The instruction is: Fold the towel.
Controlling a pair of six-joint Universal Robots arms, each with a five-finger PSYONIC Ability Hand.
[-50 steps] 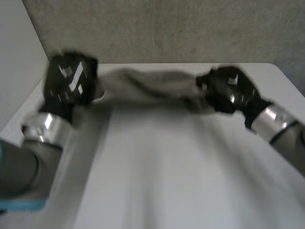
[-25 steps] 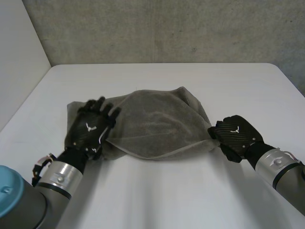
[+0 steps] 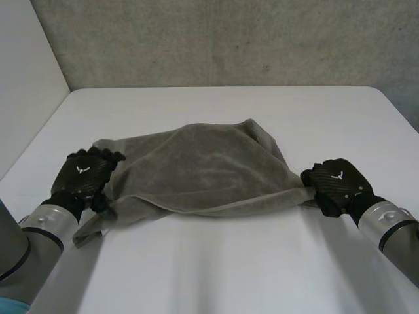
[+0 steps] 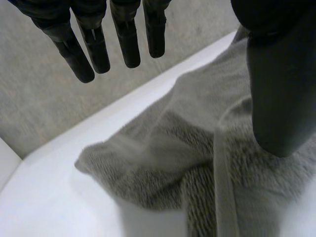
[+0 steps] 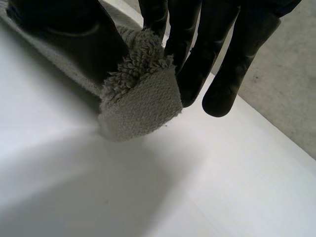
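A grey towel lies loosely spread and rumpled across the middle of the white table. My left hand rests at the towel's left end, above a corner that trails toward the near edge. In the left wrist view its fingers hang straight and apart from the thumb, with the towel lying loose under the palm. My right hand is at the towel's right corner. In the right wrist view its thumb and fingers pinch that corner just above the table.
A grey wall stands behind the table's far edge and a white panel stands at the left. Bare tabletop stretches in front of the towel and beyond it.
The towel, held up bunched between both hands at the far side, now lies spread on the table. My left hand has let go and drawn back to the left end; the right keeps its pinch.
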